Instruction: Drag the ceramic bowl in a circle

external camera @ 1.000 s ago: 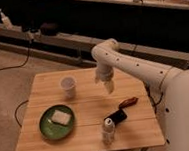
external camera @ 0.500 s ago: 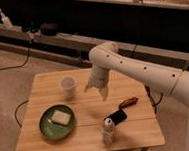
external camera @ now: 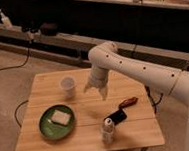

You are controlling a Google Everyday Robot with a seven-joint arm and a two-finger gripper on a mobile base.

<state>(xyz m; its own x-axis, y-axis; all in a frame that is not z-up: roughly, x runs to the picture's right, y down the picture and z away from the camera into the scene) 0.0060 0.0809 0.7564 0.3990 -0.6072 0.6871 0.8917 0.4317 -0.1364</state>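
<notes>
Fingers (external camera: 102,91) spread beside cup (external camera: 67,86)

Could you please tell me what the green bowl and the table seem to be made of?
The ceramic bowl looks like glazed ceramic: dark green, with a sheen on its rim. The table looks like light wood, showing plank lines, probably matte. The pincer hangs above the table, beside the white cup.

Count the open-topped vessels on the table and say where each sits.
2. The white cup stands back left on the table; the ceramic bowl, holding a pale block, sits front left. The gripper hovers just right of the cup. None appear hidden.
</notes>
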